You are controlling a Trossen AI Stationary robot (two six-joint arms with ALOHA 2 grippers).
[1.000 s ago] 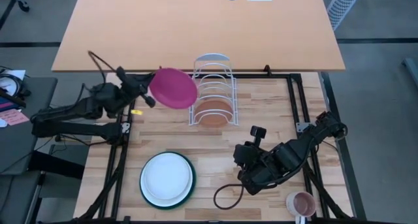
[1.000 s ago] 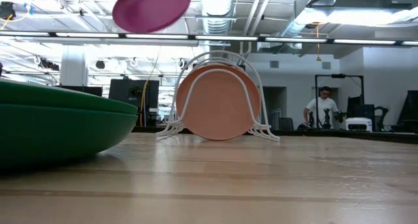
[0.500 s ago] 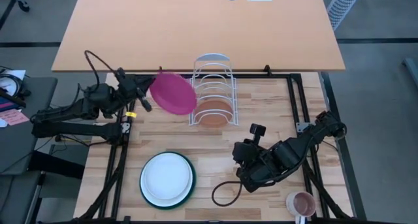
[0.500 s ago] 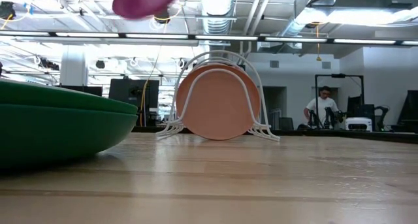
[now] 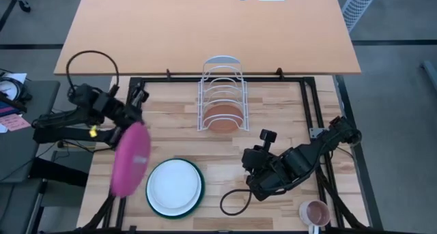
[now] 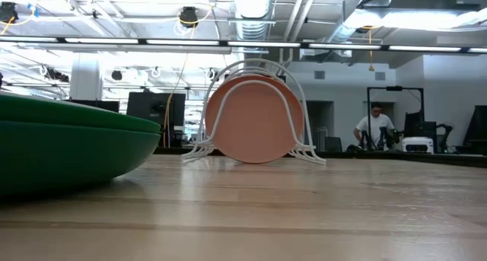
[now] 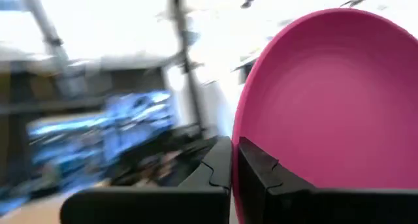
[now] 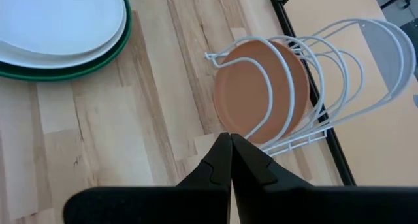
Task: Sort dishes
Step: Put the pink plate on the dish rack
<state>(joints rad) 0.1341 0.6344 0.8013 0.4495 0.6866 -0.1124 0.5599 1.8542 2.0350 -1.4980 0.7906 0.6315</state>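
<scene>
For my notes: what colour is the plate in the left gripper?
Magenta-pink plate, clearest in the left wrist view.

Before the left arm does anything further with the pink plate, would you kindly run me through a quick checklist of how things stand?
1. Left gripper shut on the pink plate: ok, fingers pinch its rim.
2. Pink plate near the white wire rack: not ok, it hangs by the table's left edge, beside the stacked plates.
3. Rack slots behind the terracotta plate free: ok, only that plate stands in it.
4. White plate lying on the green plate: ok.
5. Right gripper out of the way: ok, shut on nothing, well above the table's right half.
6. Pink plate's clearance over the table frame: cannot tell.
</scene>
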